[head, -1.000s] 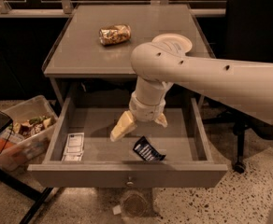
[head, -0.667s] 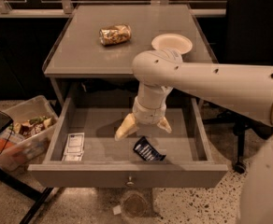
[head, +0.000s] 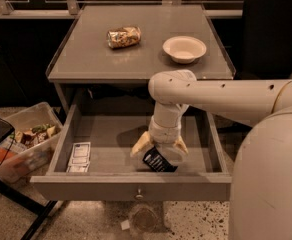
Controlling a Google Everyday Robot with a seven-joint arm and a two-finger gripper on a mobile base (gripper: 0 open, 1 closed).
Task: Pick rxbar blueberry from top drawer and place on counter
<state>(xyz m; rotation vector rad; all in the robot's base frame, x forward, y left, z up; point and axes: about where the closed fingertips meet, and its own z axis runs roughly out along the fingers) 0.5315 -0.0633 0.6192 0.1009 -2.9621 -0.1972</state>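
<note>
The rxbar blueberry (head: 159, 160), a dark navy wrapper with white print, lies tilted on the floor of the open top drawer (head: 131, 186), near its front right. My gripper (head: 159, 152) hangs down into the drawer right over the bar's back end, open, with one pale fingertip on each side of it. I cannot tell whether the fingers touch the bar. The wrist does not hide the bar's back end. The counter (head: 146, 54) is the grey tabletop above the drawer.
A white printed packet (head: 79, 156) lies in the drawer's front left. On the counter are a foil can (head: 124, 36) and a white bowl (head: 184, 48). A clear bin of snacks (head: 21, 144) stands on the floor at left. My arm crosses from the right.
My gripper has moved right and toward the drawer's front, from behind the bar to directly over it. Both fingers now show spread around the bar. The bar has not moved.
</note>
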